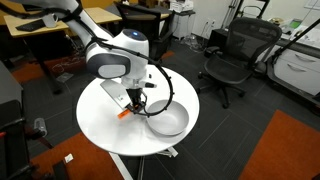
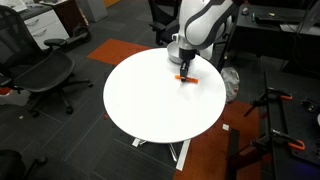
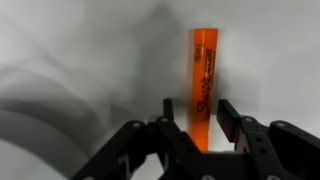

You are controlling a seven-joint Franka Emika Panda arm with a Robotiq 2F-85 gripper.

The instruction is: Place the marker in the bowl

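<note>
While arm (image 1: 112, 52) bends down over table (image 1: 95, 125), end effector (image 3: 197, 108) straddles marker (image 3: 205, 60), can't tell if clamped, bowl (image 1: 172, 123) nr it

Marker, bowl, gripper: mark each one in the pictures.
marker (image 3: 205, 75): wrist view, middle of its orange barrel.
bowl (image 1: 171, 125): in an exterior view, on its inner wall.
gripper (image 3: 201, 112): wrist view, midway between the fingertips that flank the marker.
</note>
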